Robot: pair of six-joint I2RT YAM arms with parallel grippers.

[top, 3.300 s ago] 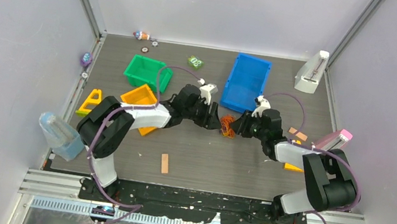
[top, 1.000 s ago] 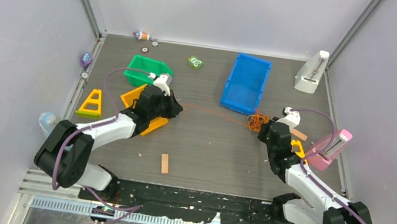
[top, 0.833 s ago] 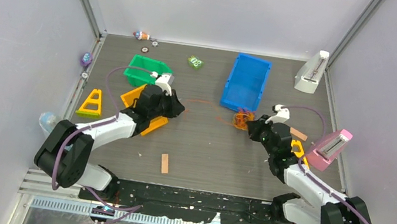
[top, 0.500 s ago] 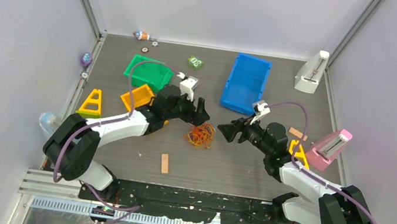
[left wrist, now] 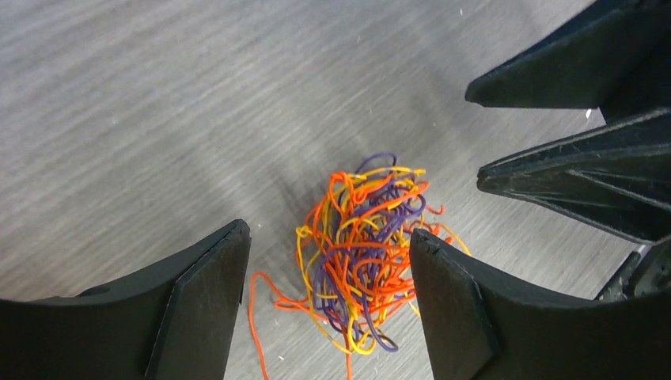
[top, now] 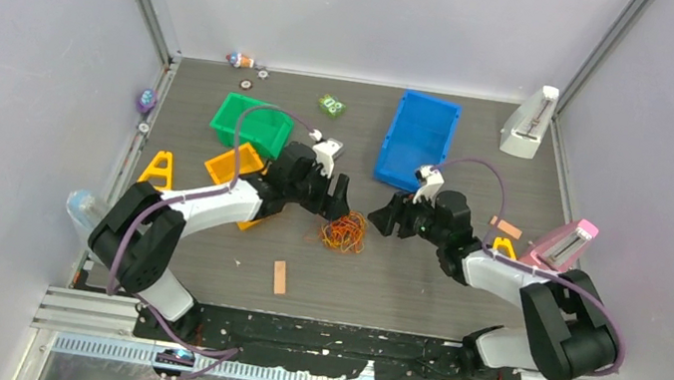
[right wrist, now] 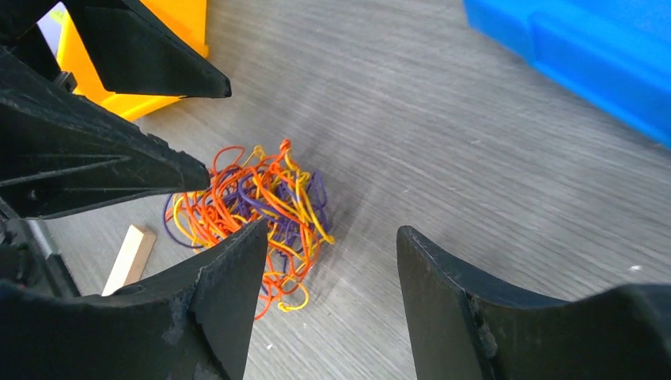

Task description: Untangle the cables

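Poised over the cables (top: 344,232): one knotted ball of orange, yellow and purple lying mid-worktop (top: 420,283), just nearer than the blue bin (top: 418,140). Gripping nothing: left hand (left wrist: 328,237) spread wide at the ball's left, right hand (right wrist: 332,229) spread wide at its right. Looks like the grasping step, no strand yet freed. Calls next for pinching one outer strand per side, then drawing apart gently.

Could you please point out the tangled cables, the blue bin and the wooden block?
tangled cables (left wrist: 360,247): left wrist view, middle of the tangle.
blue bin (top: 416,146): top external view, its bare inner floor.
wooden block (top: 280,276): top external view, its top face.
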